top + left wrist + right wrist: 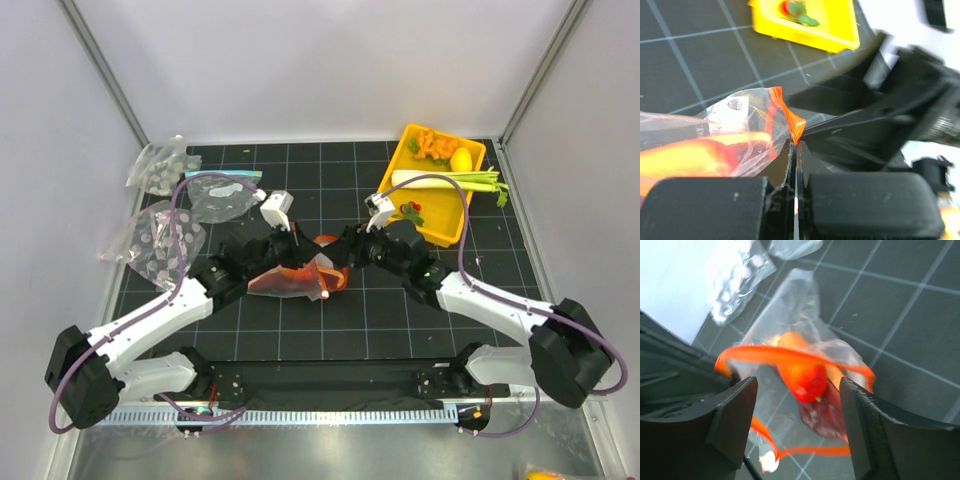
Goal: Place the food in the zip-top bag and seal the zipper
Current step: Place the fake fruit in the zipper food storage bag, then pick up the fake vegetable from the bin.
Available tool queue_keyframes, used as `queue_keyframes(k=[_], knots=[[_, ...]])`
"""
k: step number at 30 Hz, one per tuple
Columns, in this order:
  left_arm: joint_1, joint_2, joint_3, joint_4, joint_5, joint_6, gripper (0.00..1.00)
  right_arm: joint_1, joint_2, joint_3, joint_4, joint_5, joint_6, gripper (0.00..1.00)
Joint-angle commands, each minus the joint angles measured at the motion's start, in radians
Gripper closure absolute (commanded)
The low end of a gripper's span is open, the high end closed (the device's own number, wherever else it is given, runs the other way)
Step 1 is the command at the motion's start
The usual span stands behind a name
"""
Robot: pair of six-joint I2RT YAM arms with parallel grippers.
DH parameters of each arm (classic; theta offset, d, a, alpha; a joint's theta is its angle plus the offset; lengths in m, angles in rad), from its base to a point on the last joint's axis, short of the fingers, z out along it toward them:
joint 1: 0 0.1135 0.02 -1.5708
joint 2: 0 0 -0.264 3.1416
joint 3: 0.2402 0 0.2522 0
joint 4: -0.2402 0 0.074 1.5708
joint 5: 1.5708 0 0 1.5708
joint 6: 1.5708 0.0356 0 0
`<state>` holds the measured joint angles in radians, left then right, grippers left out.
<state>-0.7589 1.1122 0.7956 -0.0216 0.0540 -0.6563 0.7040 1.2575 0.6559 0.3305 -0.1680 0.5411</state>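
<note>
Blurred food (805, 380) inside zip-top bag (790, 300)

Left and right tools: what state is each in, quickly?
Left tool: shut on the zipper.
Right tool: open at the zip-top bag, holding nothing.

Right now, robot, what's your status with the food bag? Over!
Left fingers shut on the zipper corner. Right fingers open at the zip-top bag mouth. Tomato inside, zipper unsealed. Nothing blocking seen.
</note>
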Motion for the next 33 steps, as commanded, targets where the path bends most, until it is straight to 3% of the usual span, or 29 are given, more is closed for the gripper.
queue_keyframes(k=[1,8,13,16,23,33], knots=[[0.007,-0.008,-0.018,-0.001,-0.124,-0.012,1.0,0.003,-0.084,0.014,-0.077,0.163,-0.049,0.31],[0.007,0.145,0.005,0.017,-0.155,0.009,1.0,-0.038,-0.159,0.093,-0.314,0.487,-0.121,0.32],[0.007,0.198,0.024,0.017,-0.138,0.017,1.0,-0.116,-0.143,0.171,-0.413,0.672,-0.153,0.2],[0.006,0.202,0.028,0.017,-0.123,0.015,1.0,-0.21,-0.06,0.241,-0.465,0.705,-0.152,0.0],[0.007,0.187,0.019,0.017,-0.115,0.012,1.0,-0.383,0.208,0.387,-0.528,0.591,-0.132,0.0],[0.007,0.175,0.016,0.017,-0.117,0.017,1.0,-0.416,0.522,0.583,-0.613,0.624,-0.188,0.0]])
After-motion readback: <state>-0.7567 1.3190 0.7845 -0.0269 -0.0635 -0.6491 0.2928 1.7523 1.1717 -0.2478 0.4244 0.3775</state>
